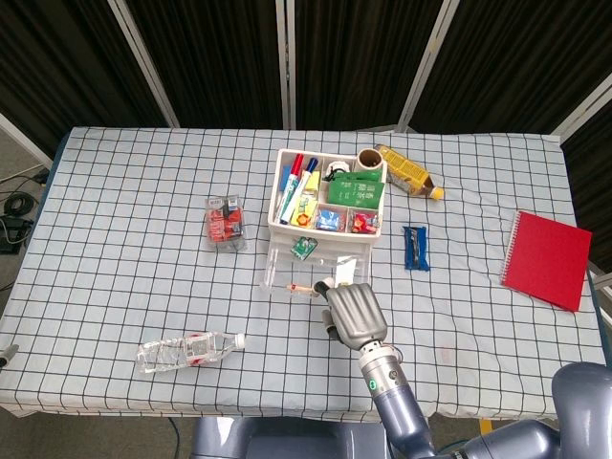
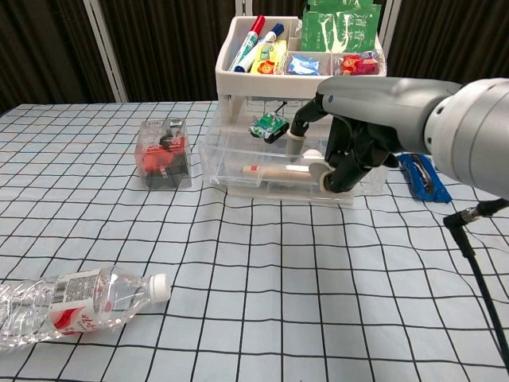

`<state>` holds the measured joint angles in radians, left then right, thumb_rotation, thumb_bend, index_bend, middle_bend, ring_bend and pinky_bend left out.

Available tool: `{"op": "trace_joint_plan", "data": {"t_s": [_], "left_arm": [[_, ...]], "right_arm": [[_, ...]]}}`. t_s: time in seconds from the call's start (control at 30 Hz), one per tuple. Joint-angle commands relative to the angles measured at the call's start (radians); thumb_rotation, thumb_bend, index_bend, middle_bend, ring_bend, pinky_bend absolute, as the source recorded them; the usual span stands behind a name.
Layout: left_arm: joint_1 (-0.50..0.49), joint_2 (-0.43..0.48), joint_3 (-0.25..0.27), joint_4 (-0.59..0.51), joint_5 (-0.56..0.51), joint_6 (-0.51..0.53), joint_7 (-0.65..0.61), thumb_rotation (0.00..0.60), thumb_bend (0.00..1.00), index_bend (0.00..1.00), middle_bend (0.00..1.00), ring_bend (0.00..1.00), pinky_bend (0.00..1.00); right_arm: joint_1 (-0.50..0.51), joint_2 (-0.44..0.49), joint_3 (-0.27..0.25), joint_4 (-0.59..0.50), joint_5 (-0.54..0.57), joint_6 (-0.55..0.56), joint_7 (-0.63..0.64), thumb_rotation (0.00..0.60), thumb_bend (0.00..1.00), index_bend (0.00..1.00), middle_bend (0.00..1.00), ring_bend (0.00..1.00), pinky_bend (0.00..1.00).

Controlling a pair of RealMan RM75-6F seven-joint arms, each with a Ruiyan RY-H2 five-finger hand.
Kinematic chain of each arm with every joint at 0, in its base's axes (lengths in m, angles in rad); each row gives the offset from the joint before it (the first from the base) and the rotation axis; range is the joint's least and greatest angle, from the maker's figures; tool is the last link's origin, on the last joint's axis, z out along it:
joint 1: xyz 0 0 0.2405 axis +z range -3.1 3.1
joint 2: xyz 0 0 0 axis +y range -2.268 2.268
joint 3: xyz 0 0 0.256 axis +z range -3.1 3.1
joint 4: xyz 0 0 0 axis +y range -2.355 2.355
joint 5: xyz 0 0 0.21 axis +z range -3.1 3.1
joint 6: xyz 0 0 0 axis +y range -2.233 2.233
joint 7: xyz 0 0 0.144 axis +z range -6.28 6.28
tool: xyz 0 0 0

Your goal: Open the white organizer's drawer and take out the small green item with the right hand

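Light was bright and even across the checked tablecloth (image 1: 124, 287), apparently from overhead, with only faint, soft shadows under the objects. The black curtains (image 1: 210, 57) behind stayed very dark. Small glints showed on the clear plastic bottle (image 2: 64, 306) and on the grey right arm (image 2: 461, 119). Both views were sharp, with no motion blur; the chest view showed slight wide-angle stretching near its edges.
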<state>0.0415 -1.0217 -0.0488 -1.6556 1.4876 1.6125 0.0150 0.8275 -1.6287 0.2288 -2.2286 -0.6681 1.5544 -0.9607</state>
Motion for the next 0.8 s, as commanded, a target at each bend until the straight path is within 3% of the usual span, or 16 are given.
{"op": "trace_joint_plan", "data": {"t_s": [0.03, 0.13, 0.37, 0.53, 0.6, 0.67, 0.8], "left_arm": [[0.0, 0.0, 0.0, 0.0, 0.0, 0.001, 0.0, 0.6, 0.0, 0.0, 0.0, 0.0, 0.0], [0.0, 0.0, -0.001, 0.001, -0.002, 0.0, -0.002, 0.6, 0.0, 0.0, 0.0, 0.0, 0.0], [0.0, 0.0, 0.0, 0.0, -0.001, 0.0, -0.001, 0.6, 0.0, 0.0, 0.0, 0.0, 0.0], [0.001, 0.0, 0.0, 0.0, -0.001, 0.002, -0.002, 0.6, 0.0, 0.0, 0.0, 0.0, 0.0], [0.001, 0.001, -0.001, -0.001, -0.001, 0.001, -0.002, 0.6, 0.0, 0.0, 0.0, 0.0, 0.0], [0.002, 0.002, 0.0, -0.002, -0.001, 0.002, -0.003, 0.6, 0.0, 0.0, 0.0, 0.0, 0.0], [0.003, 0.005, -0.002, -0.001, -0.004, 0.004, -0.013, 0.6, 0.0, 0.0, 0.0, 0.0, 0.0]], "right_arm": [[-0.001, 0.0, -0.001, 0.001, -0.007, 0.001, 0.003, 0.6, 0.46, 0.41, 0.94, 0.97, 0.83], [-0.001, -0.001, 0.0, 0.003, -0.021, 0.0, 0.01, 0.6, 0.45, 0.38, 0.93, 0.97, 0.83], [-0.004, -0.001, -0.002, 0.005, -0.062, -0.008, 0.03, 0.6, 0.38, 0.17, 0.89, 0.93, 0.82], [0.006, -0.008, 0.004, 0.0, -0.059, -0.013, 0.013, 0.6, 0.38, 0.14, 0.9, 0.94, 0.82], [0.019, -0.011, 0.018, -0.003, -0.03, -0.017, -0.008, 0.6, 0.42, 0.13, 0.93, 0.96, 0.83], [0.04, -0.014, 0.048, -0.007, 0.023, -0.022, -0.037, 0.6, 0.52, 0.13, 0.96, 0.99, 0.84], [0.092, -0.007, 0.138, -0.006, 0.157, -0.025, -0.091, 0.6, 0.63, 0.1, 0.99, 1.0, 0.85]]}}
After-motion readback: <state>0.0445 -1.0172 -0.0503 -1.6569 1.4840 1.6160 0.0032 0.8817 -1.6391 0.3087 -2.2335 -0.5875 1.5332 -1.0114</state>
